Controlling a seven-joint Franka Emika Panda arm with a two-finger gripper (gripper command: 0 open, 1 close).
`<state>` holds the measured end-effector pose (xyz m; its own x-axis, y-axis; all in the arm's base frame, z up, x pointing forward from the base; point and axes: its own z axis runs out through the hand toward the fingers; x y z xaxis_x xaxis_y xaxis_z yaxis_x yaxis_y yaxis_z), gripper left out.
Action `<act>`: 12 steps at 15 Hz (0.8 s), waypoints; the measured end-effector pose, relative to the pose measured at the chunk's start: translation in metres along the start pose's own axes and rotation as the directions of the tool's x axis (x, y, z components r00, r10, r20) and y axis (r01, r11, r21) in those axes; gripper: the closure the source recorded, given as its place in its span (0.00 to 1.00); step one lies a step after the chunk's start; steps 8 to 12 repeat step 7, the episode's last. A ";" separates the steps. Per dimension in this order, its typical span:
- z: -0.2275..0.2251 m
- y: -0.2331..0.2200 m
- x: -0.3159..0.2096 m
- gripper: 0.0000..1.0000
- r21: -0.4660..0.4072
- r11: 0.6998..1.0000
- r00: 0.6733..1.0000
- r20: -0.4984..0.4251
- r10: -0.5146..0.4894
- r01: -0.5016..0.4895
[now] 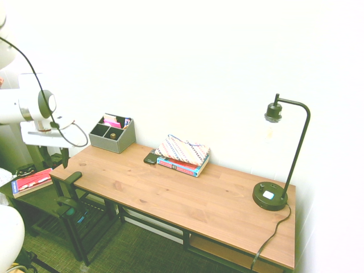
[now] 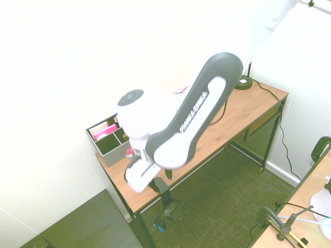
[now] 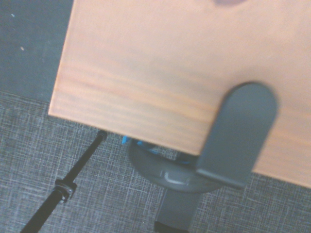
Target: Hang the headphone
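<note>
So the dark flat top of the clamp-on hook (image 3: 240, 131) is right up close, sitting on the front edge of the desk (image 3: 136, 73), near the corner at the end away from the lamp (image 1: 270, 196), and the headphone (image 3: 167, 171) is just below that edge, looking hung already. Gripper (image 1: 55, 157) is above that corner, jaws apart and nothing between them, so I'd guess only backing off is left. Headphone looks dark and curved with bright blue bits, partly hidden.
</note>
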<state>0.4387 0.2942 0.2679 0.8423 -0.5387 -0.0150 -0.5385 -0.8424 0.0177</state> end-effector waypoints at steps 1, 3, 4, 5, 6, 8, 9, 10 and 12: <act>-0.027 0.016 0.020 0.00 0.021 1.000 1.000 0.002 0.003 -0.004; -0.074 0.057 0.055 0.00 0.043 0.999 1.000 -0.003 0.019 -0.019; -0.092 0.083 0.070 0.00 0.047 0.998 0.999 -0.005 0.033 -0.033; -0.106 0.113 0.085 0.00 0.046 0.997 0.998 -0.008 0.055 -0.055; -0.116 0.145 0.097 0.00 0.045 0.996 0.997 -0.010 0.081 -0.080; -0.125 0.176 0.105 0.00 0.047 0.993 0.994 -0.014 0.109 -0.109; -0.125 0.176 0.105 0.00 0.047 0.993 0.994 -0.014 0.109 -0.109; -0.125 0.176 0.105 0.00 0.047 0.993 0.994 -0.014 0.109 -0.109; -0.125 0.176 0.105 0.00 0.047 0.993 0.994 -0.014 0.109 -0.109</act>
